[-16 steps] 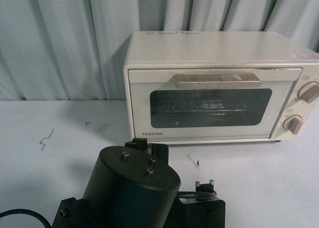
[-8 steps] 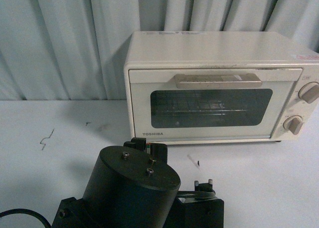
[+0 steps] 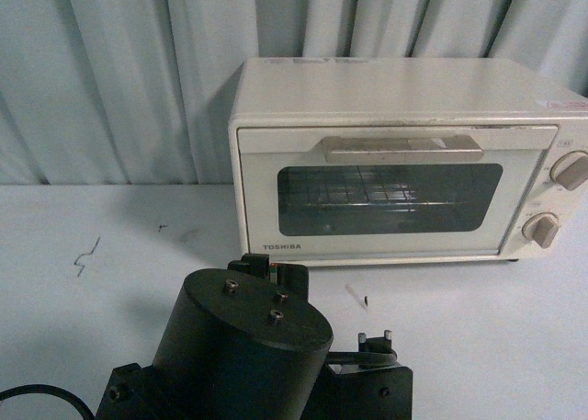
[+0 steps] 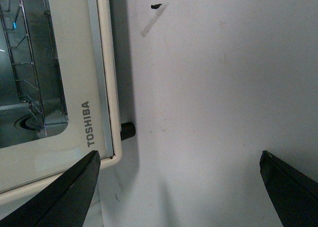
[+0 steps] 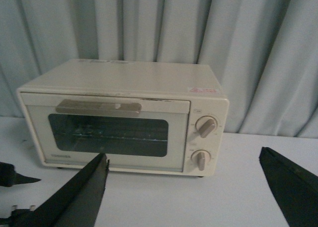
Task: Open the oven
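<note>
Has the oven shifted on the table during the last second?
No. In the front view the oven keeps the same place behind the small dark mark on the table.

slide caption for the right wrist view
Open right gripper faces the closed cream toaster oven on a white table.

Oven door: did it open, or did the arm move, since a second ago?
No, nothing visibly changed. The oven is shut as before, and the left gripper hangs open in front of it as it did, holding nothing.
</note>
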Controlling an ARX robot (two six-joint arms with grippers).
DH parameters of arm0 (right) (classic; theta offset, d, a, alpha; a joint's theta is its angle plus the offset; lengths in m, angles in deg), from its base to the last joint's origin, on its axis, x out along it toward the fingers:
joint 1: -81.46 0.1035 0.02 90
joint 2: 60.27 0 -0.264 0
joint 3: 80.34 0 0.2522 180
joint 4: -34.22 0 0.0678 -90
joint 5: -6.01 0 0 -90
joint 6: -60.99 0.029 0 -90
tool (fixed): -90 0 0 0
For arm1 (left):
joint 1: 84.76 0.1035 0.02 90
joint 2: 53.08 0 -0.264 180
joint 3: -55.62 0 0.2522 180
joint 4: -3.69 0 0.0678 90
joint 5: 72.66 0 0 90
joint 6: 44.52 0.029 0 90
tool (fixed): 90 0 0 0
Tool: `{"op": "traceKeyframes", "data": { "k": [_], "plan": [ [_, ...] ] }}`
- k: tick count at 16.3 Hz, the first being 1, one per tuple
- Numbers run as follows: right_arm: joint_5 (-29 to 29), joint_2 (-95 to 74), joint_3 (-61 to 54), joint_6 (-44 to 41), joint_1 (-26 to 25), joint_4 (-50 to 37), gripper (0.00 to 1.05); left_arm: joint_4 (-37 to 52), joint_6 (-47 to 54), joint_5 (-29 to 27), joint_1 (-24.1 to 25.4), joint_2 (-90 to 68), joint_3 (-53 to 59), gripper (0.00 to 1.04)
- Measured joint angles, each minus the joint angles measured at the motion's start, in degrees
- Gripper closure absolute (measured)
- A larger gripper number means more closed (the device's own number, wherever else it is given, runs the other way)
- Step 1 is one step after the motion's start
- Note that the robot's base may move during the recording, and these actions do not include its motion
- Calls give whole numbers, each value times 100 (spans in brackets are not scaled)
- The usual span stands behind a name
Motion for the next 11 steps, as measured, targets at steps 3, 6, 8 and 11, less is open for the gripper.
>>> {"op": "traceKeyframes", "data": {
  "k": [3, 6, 8, 11],
  "plan": [
    [-1615, -732, 728, -498, -2203, 122, 82, 0, 0, -7, 2, 0, 0, 7],
    [-2398, -1550, 1692, -570, -2608, 251, 103, -2, 0, -11, 2, 0, 0, 7],
    [-1759, -2562, 2575, -485, -1742, 632, 103, -2, 0, -13, 2, 0, 0, 7],
    [-1436, -2911, 2839, -466, -1307, 669, 103, -2, 0, -13, 2, 0, 0, 7]
  ]
}}
